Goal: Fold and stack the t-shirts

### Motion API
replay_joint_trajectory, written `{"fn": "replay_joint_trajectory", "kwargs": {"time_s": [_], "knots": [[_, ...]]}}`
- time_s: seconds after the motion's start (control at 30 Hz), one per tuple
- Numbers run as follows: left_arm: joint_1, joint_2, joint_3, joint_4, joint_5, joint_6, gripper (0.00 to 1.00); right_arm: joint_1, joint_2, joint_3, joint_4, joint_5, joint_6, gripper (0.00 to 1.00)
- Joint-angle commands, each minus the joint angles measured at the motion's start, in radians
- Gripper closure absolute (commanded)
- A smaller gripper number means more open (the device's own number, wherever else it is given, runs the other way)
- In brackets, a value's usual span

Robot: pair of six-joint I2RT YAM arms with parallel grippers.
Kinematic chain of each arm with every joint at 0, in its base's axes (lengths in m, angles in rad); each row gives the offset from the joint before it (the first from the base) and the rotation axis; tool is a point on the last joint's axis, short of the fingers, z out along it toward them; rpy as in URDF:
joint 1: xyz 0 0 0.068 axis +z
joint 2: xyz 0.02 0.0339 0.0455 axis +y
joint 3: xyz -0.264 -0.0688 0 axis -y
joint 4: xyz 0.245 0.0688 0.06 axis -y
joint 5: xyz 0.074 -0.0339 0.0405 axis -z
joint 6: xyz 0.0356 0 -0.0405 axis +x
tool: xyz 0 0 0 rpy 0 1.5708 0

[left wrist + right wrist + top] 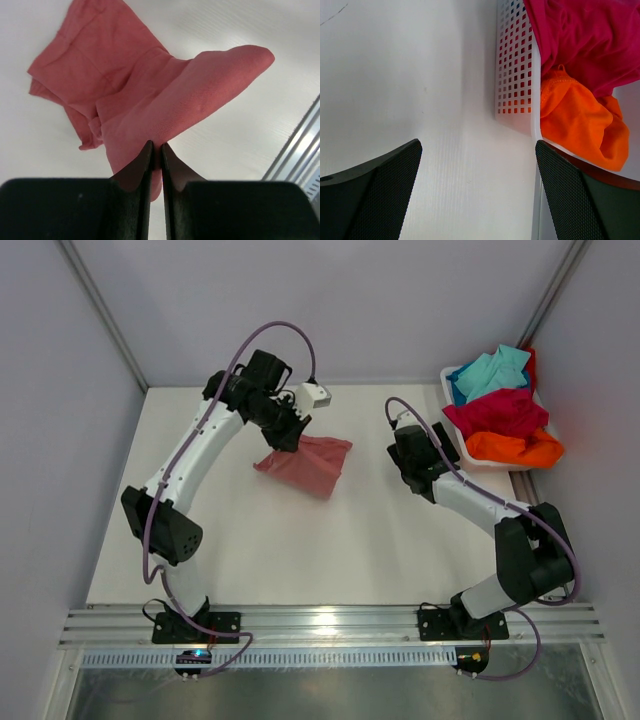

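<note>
The worktop [300, 550] is a white rectangular surface. Both arms are bolted at its near edge.

The left arm [195, 465] rises from the near left corner and reaches toward the middle of the far edge. The left jaws are closed on a fold of the pink shirt [310, 465]. In the left wrist view this fold runs up into the jaws, and the cloth is pinched between them.

The right arm [480, 505] rises from the near right corner and bends back toward the far right corner. The right jaws stand wide apart and grip nothing. In the right wrist view they hang over bare worktop, with the right-hand jaw just beside the tub's lattice wall.

The tub [515, 60] is white plastic with a perforated wall. It sits in the far right corner, against the right edge.

The pink shirt [150, 100] lies crumpled near the middle of the far edge, well apart from the tub. Most of it rests on the worktop; only the gripped fold is raised.

At least five more shirts are heaped in the tub, among them these three:
- The crimson shirt [500, 412] fills the middle and drapes over the rim.
- The orange shirt [515, 448] lies at the near end, touching the crimson one.
- The turquoise shirt [490, 370] lies at the far end, on top of the heap.
</note>
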Motion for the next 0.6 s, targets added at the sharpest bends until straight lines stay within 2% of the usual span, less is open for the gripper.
{"fn": "replay_joint_trajectory", "kwargs": {"time_s": [0.0, 0.17, 0.33, 0.57], "knots": [[-0.003, -0.038, 0.007, -0.095, 0.101, 0.028, 0.88, -0.001, 0.011, 0.041, -0.003, -0.007, 0.025, 0.01], [-0.003, -0.015, 0.004, -0.07, 0.072, 0.012, 0.88, -0.001, 0.013, 0.048, -0.017, -0.015, 0.029, 0.01], [-0.003, 0.045, 0.024, 0.071, -0.003, -0.021, 0.89, 0.001, 0.008, 0.045, -0.017, -0.019, 0.03, 0.01], [-0.003, 0.244, 0.239, 0.093, -0.055, -0.035, 0.89, 0.001, 0.008, 0.045, -0.017, -0.012, 0.026, 0.01]]}}
